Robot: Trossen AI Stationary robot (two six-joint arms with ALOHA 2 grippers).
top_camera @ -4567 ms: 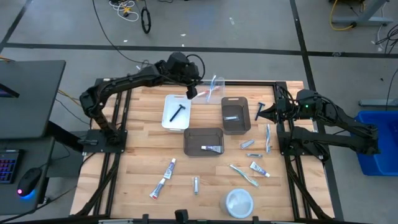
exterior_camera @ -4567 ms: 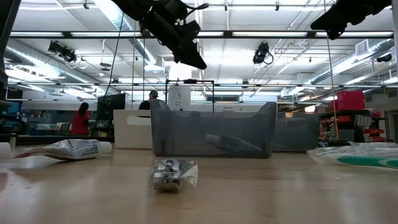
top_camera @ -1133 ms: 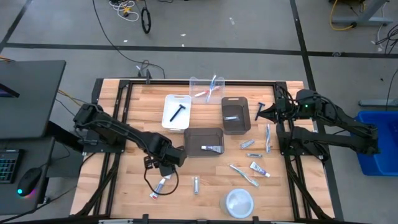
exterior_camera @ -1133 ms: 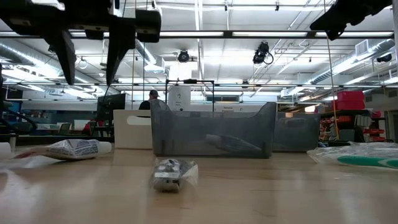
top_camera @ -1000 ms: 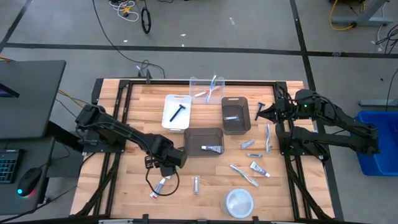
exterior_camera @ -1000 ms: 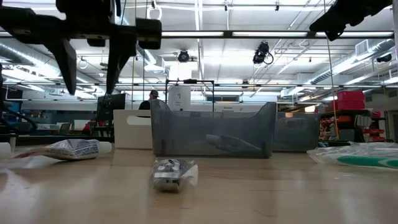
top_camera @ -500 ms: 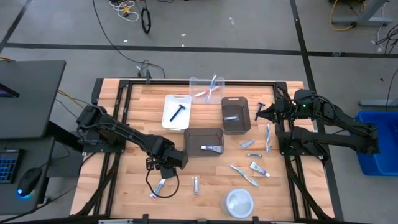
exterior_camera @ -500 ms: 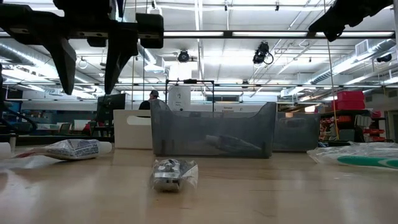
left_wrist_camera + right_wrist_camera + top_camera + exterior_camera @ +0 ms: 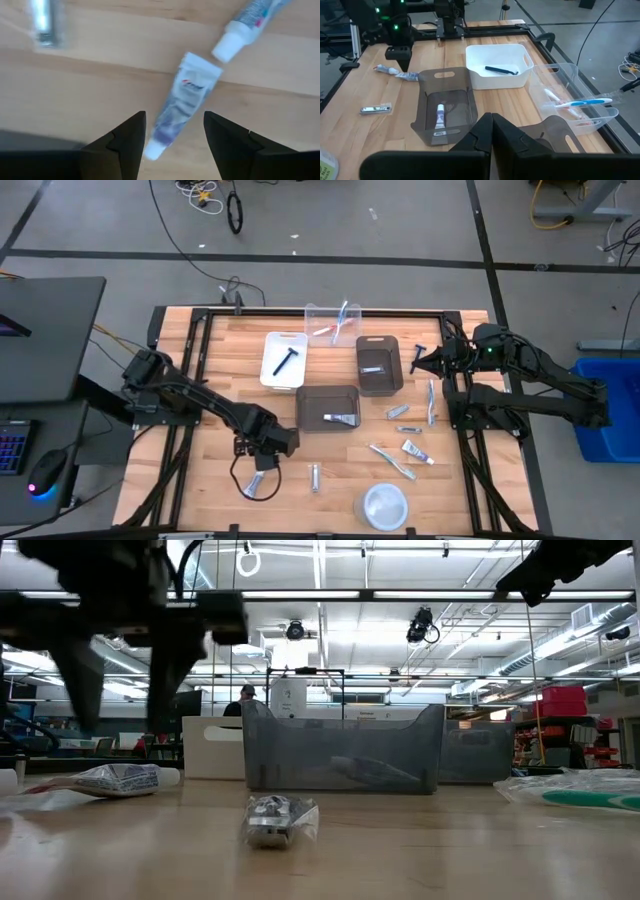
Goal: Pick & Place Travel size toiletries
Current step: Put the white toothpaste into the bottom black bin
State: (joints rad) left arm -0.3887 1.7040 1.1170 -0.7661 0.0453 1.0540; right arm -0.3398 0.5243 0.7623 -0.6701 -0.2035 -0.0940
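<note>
My left gripper (image 9: 264,454) hangs open over the near-left part of the table, fingers pointing down. In the left wrist view its fingers (image 9: 131,131) stand on either side of a white-blue-red toothpaste tube (image 9: 179,102) lying flat on the wood, without touching it. A second tube (image 9: 250,20) lies just beyond the first. One tube (image 9: 255,483) shows beside the gripper in the high view. A small silvery nail clipper (image 9: 314,476) lies nearby. My right gripper (image 9: 415,364) waits shut at the far right, nothing showing between its fingers.
Toward the back stand a white bin (image 9: 283,360) with a black razor, a clear bin (image 9: 335,323) with toothbrushes, and two dark grey bins (image 9: 378,365) (image 9: 328,408). Toothbrushes and tubes (image 9: 405,450) lie at the right. A round white tub (image 9: 384,505) sits near the front edge.
My left gripper has come down toward the toothpaste tubes and shifted a long way toward the table's near edge, staying open. Nothing on the table has moved.
</note>
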